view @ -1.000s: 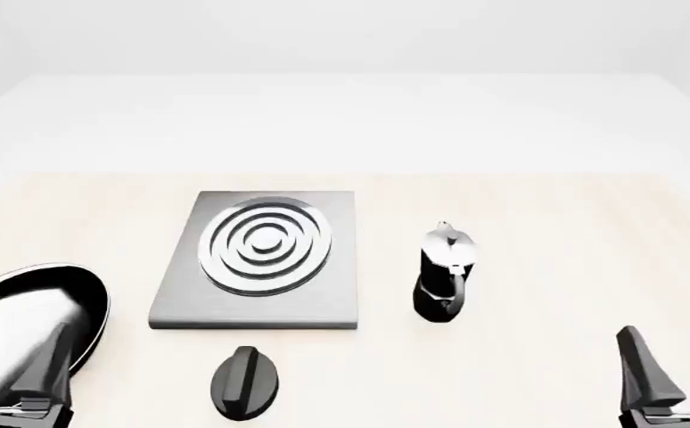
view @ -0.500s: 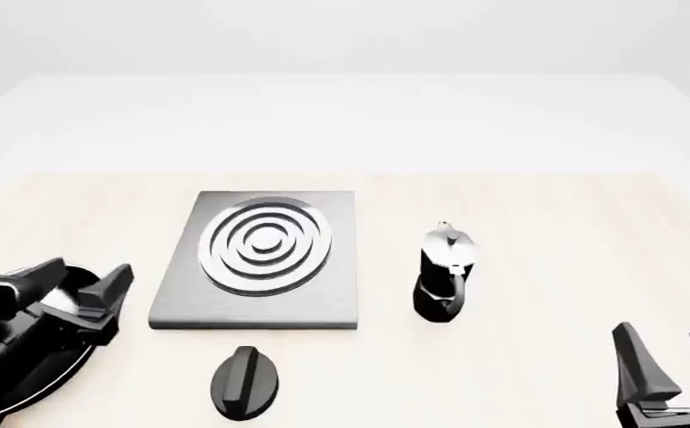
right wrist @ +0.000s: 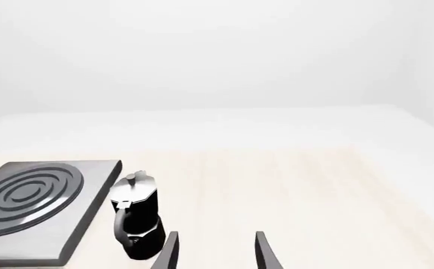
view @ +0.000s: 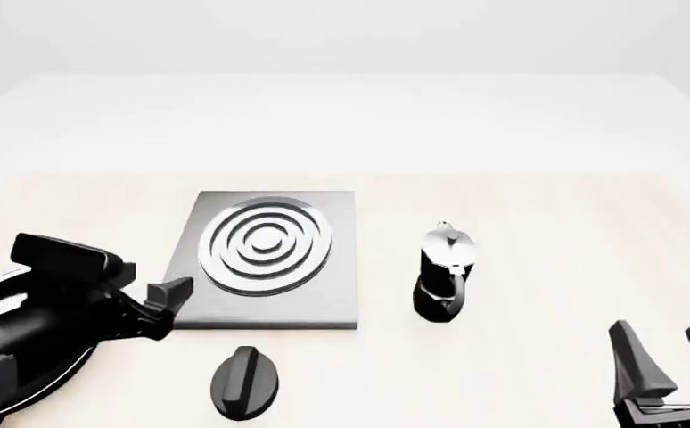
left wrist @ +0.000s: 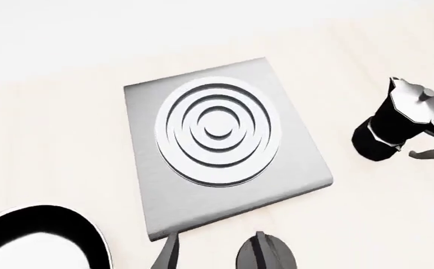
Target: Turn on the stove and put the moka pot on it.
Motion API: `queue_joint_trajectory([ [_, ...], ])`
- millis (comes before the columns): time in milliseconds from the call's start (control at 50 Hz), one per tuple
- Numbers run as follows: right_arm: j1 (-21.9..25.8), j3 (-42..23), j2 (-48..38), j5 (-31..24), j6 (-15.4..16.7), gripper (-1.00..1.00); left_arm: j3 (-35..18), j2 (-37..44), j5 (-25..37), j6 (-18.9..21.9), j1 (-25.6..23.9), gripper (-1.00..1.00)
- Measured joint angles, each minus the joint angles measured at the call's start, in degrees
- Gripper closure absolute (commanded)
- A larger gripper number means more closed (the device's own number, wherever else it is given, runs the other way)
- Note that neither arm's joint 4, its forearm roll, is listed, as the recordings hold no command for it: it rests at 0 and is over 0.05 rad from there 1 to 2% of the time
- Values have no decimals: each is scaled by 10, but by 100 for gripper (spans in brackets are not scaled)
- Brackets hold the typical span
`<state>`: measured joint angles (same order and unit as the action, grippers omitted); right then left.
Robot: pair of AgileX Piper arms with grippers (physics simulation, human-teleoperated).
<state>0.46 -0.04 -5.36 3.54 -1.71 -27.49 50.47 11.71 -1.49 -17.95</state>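
Stove: flat on the table, left of centre, nothing on the burner.
Pan: at the near left edge, partly under the left arm.
Left gripper: above the table beside the stove's near left corner, empty; cannot tell how wide its jaws stand.
Knob: on the table just in front of the stove, untouched.
Pot: upright on the table just right of the stove, apart from it.
Right gripper: near right corner, jaws parted, empty, well apart from the pot.
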Motion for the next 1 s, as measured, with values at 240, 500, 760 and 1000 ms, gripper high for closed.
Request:
queue_joint_trajectory([
  [240,2,0,-8,6,1,-100,-33,53,18,-30,-47,-100],
  [500,3,0,-13,8,-1,-100,-36,105,9,-75,-82,-100],
  [760,3,0,-16,10,-5,-100,-23,141,-14,-107,-99,-100],
  [1000,5,0,-21,14,-9,-100,-8,168,-41,-122,-111,-100],
])
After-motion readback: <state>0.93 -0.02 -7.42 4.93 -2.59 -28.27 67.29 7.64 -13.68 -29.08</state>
